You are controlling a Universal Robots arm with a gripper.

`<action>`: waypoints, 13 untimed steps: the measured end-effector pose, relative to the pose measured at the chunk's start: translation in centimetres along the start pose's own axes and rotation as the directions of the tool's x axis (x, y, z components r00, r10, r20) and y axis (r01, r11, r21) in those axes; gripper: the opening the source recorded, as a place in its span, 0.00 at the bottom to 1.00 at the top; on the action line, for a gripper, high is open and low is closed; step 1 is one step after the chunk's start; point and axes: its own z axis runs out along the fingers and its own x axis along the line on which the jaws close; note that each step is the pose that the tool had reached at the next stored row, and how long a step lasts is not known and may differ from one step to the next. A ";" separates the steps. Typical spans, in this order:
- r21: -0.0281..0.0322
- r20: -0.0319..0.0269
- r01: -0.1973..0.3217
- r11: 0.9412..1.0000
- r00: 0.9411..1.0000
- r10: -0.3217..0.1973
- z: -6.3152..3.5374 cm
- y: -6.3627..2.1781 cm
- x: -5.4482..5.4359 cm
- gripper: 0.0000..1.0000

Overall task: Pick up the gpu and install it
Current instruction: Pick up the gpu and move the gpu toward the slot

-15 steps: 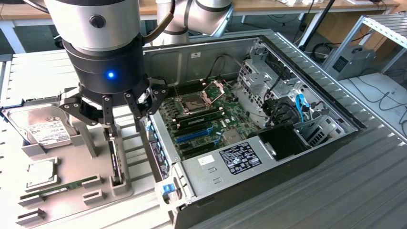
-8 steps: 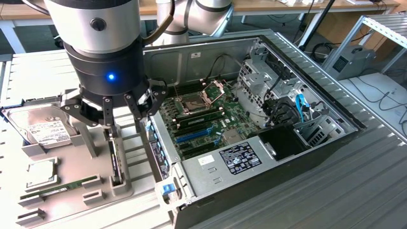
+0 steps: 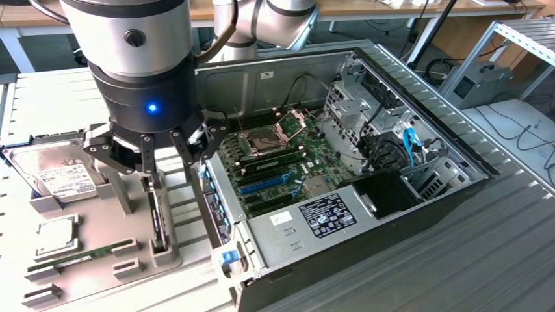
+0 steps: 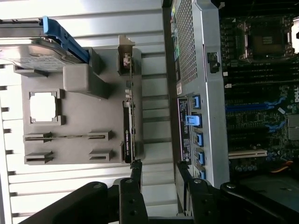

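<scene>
The gpu [image 3: 155, 214] is a thin black card standing on edge in a slot of the grey parts holder [image 3: 113, 221], beside the open computer case. In the wrist view the gpu [image 4: 127, 133] runs lengthwise, with its pale metal bracket [image 4: 125, 59] at the far end. My gripper [image 3: 169, 170] hangs just above the card's near end, open, with nothing between its fingers. One black fingertip [image 4: 136, 169] lies close to the card's end. The other fingertip [image 4: 183, 173] is over the gap next to the case wall.
The open computer case [image 3: 347, 260] lies at the exterior view's right, its motherboard showing blue expansion slots [image 3: 264, 184]. The holder also carries a silver hard drive [image 3: 61, 174], a square processor [image 3: 54, 235] and a green memory stick [image 3: 82, 253]. The case's rear wall [image 4: 201, 93] stands close to the gripper.
</scene>
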 end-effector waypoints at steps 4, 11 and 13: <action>0.000 0.000 0.000 1.000 1.000 0.000 0.15 -0.01 0.0 0.42; 0.000 0.000 0.000 1.000 1.000 0.000 0.40 -0.02 0.0 0.42; 0.000 0.000 0.000 1.000 1.000 0.000 0.51 -0.02 0.0 0.42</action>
